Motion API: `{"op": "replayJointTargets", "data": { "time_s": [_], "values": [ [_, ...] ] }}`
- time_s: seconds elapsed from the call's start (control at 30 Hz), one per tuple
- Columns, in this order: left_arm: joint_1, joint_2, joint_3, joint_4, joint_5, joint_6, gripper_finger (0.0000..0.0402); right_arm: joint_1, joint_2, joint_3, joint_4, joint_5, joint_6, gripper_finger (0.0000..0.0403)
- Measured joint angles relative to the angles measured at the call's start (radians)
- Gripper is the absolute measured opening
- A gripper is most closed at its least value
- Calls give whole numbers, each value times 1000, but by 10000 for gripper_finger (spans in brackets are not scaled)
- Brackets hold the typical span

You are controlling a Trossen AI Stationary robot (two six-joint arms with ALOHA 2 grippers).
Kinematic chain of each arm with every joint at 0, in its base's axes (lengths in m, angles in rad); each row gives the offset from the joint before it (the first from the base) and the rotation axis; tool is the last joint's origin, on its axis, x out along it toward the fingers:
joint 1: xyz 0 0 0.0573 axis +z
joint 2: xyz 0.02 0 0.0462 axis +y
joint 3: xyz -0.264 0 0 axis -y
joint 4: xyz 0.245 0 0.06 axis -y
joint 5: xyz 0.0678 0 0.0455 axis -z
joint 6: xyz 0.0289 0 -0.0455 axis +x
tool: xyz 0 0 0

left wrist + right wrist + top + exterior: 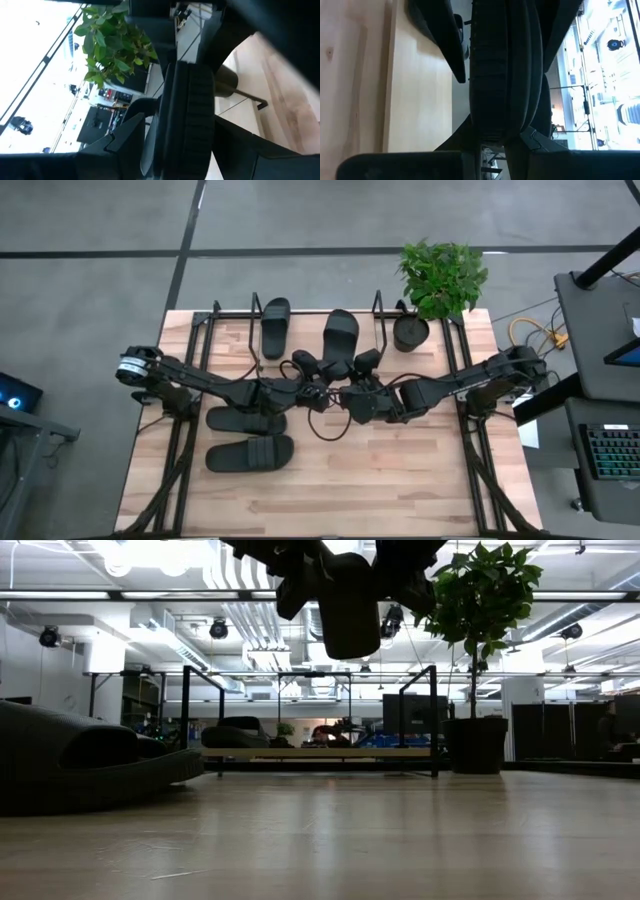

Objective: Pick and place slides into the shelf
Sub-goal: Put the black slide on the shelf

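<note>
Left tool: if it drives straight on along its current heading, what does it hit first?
The raised slide, already right in front of the left tool; behind it, probably the plant pot, though depth is unclear.

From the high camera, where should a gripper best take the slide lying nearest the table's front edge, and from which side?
Probably by the broad ribbed strap of that slide, coming straight down from above: it lies flat, sole down, and the strap arches over the sole.
</note>
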Motion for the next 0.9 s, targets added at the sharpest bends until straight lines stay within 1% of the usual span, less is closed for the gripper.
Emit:
{"op": "replayJointTargets", "data": {
  "time_s": [0.1,0.17,0.23,0.4,0.43,0.57,0.63,0.8,0.9],
  "values": [
    [4,0,0,0,-14,0,183,0,0,11,0,0,0,45],
    [5,0,0,1,-15,0,163,0,0,21,1,0,0,45],
    [5,-1,0,3,-18,1,136,0,0,27,-2,-1,1,45],
    [5,-2,-1,-3,-14,11,50,0,0,33,-3,0,-9,44],
    [5,-2,-1,-3,-14,15,40,0,0,33,-3,0,-8,44],
    [5,-2,-1,-1,-15,54,39,0,0,33,-5,1,2,46],
    [5,-2,-6,2,-14,56,39,0,-5,33,-7,0,8,71],
    [4,-14,-33,12,-25,75,39,0,-37,33,-27,-7,71,158],
    [6,-24,-47,0,-39,84,39,1,-75,33,-83,-2,146,189]
  ]
}}
